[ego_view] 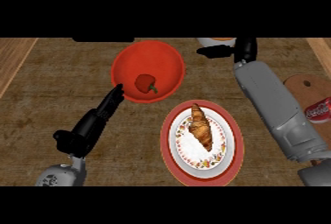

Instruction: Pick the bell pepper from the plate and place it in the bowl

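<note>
Nearest us, our left hand (90,124) lies on the counter with its fingers straight and stretched forward, holding nothing. Their tips reach the near left rim of the bowl (161,57); we cannot tell whether they touch it or stop just short.

To the right of that hand, and no farther out, sits the plate (167,144). Only 1 thing lies on it, a croissant (202,127); no pepper is there.

Beyond the left fingertips, a little forward and to their right, the pepper (146,83) rests inside the bowl, low on its near side, stem toward the right. It is apart from the hand, with the bowl's rim between them.

So we judge the task as good as done: the pepper is off the plate and in the bowl, and neither of our 2 hands has hold of it. What seems left is only to draw the left hand back from the rim without nudging the bowl.

Farther out, our right hand (216,50) shows at the far edge, well to the right of the bowl and well away from the pepper. It is too dark and small there for us to tell its state or whether it holds anything. Beside our right forearm, on its outer side, a can (318,110) lies on a cutting board (301,85).
</note>
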Tool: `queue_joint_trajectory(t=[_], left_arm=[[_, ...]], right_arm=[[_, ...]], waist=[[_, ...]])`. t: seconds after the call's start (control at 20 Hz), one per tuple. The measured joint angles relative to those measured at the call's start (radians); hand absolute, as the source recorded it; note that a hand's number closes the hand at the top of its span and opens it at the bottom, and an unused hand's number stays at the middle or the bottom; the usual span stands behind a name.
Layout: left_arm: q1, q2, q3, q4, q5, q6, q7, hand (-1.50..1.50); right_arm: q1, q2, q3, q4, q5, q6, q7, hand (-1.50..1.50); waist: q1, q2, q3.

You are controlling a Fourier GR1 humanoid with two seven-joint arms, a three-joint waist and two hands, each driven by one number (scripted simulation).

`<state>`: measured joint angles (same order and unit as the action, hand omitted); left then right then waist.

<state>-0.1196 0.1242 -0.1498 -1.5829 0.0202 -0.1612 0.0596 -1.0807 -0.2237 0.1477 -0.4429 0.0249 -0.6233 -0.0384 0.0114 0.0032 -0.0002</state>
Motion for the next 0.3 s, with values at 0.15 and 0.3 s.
queue_joint_trajectory(t=[0.15, 0.3], left_arm=[[-0.003, -0.004, 0.002, -0.012, -0.002, 0.002, 0.014, 0.0], [-0.001, -0.014, -0.004, -0.015, -0.014, 0.009, 0.02, 0.0]], right_arm=[[0.08, -0.044, -0.038, -0.032, -0.027, 0.052, -0.07, -1.5], [0.145, -0.093, -0.066, -0.063, -0.053, 0.143, -0.114, -1.5]], waist=[[-0.005, -0.001, 0.0], [-0.008, -0.002, 0.001]])
